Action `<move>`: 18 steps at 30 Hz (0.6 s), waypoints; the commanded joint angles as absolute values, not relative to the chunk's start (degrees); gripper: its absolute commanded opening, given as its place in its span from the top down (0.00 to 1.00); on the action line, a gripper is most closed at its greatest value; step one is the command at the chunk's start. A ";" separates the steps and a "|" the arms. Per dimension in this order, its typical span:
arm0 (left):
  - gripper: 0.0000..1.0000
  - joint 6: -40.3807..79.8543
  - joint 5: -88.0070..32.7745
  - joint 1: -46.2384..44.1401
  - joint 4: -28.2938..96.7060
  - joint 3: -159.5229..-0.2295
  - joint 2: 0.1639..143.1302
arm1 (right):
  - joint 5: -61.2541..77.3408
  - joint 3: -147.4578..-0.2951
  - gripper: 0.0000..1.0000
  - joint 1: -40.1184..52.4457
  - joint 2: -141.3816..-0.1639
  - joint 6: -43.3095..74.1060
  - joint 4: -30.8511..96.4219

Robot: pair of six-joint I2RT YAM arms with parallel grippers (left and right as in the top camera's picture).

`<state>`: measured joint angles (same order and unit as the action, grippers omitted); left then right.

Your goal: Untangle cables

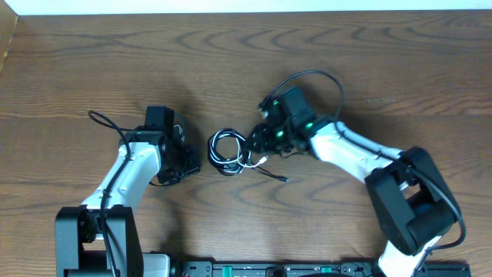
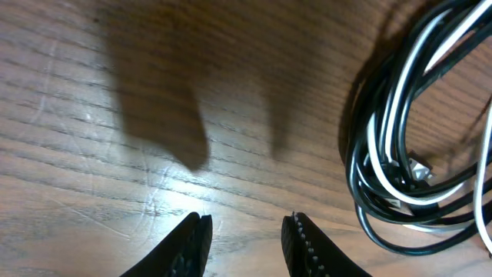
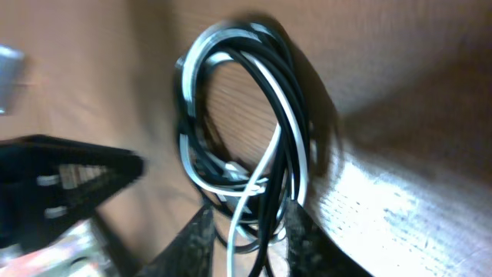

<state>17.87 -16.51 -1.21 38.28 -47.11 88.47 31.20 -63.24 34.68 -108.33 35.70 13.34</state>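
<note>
The cables (image 1: 229,151) lie on the wooden table as one small coil of black and white strands, with a black tail (image 1: 273,175) trailing to the front right. My left gripper (image 1: 187,160) sits just left of the coil. In the left wrist view it (image 2: 247,231) is open over bare wood, and the cables (image 2: 415,154) lie off to its right. My right gripper (image 1: 257,140) is at the coil's right side. In the right wrist view its jaws (image 3: 254,238) stand apart, open, with white and black strands of the cables (image 3: 254,131) passing loosely between them.
Thick black arm wires (image 1: 315,75) (image 1: 100,119) arc above the right arm and beside the left arm. The left gripper's toothed finger (image 3: 69,185) shows close beyond the coil in the right wrist view. Both arm bases stand at the near table edge (image 1: 246,269).
</note>
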 commanded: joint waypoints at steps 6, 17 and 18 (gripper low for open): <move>0.64 18.33 -15.59 -0.93 38.33 -46.39 88.79 | 11.77 -63.55 0.74 41.67 -107.92 36.40 15.70; 0.64 18.31 -15.79 -0.93 38.52 -46.39 88.79 | 9.45 -64.23 0.99 41.15 -107.81 36.40 18.20; 0.64 18.31 -15.79 -0.93 38.50 -46.39 88.79 | 9.76 -64.90 0.99 40.77 -107.79 36.40 19.42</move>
<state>18.02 -16.19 -1.21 38.37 -47.11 88.47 10.52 -63.31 41.87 -108.31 36.40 17.78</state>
